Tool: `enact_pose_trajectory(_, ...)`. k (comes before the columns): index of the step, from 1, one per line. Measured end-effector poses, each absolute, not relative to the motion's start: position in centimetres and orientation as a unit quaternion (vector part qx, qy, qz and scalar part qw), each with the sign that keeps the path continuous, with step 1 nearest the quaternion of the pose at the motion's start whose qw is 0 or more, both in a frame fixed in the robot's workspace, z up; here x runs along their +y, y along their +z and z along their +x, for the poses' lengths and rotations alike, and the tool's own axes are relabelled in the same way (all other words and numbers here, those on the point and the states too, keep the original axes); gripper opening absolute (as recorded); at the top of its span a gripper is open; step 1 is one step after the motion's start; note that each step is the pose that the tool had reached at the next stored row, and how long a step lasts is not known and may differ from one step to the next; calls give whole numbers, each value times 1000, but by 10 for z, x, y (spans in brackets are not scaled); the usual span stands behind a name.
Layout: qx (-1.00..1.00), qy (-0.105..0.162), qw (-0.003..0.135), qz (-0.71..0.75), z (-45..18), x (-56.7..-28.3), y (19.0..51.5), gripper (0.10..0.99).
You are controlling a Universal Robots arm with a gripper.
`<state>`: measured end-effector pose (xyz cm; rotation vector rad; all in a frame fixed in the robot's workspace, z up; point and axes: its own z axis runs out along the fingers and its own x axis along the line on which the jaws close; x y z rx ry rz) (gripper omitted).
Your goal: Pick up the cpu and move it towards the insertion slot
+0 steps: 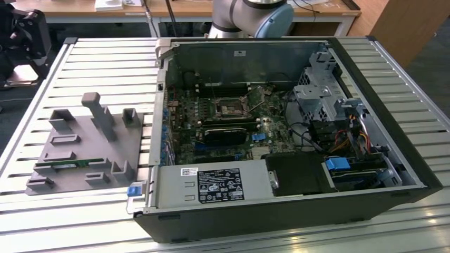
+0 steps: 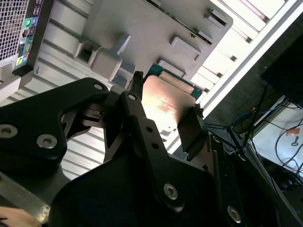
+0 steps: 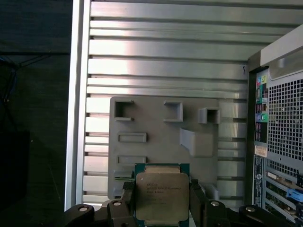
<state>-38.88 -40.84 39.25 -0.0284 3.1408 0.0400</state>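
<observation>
The cpu (image 3: 162, 195) is gripped. In both wrist views I see the black jaws closed on two opposite edges of it, with the silver lid toward the cameras and a green rim showing round it. By size, downward: the slatted aluminium bench (image 1: 105, 63) carries everything. The open computer case (image 1: 393, 158) lies on its side on the exterior view's right, motherboard exposed. The grey holder fixture (image 1: 84, 142) lies on the bench just beside the case, on the exterior view's left. In the first wrist view the cpu is held over one edge of that fixture (image 3: 156, 127); how high above it I cannot tell. The insertion slot (image 1: 228, 108), dark-centred and metal-framed, lies on the motherboard inside the case, well apart from the fixture. A green memory stick (image 1: 70, 164) lies in the fixture.
</observation>
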Motion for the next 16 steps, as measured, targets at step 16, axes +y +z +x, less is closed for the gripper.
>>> enact_pose_trajectory(16,1000,13,0,-9,-383,-408,393,541)
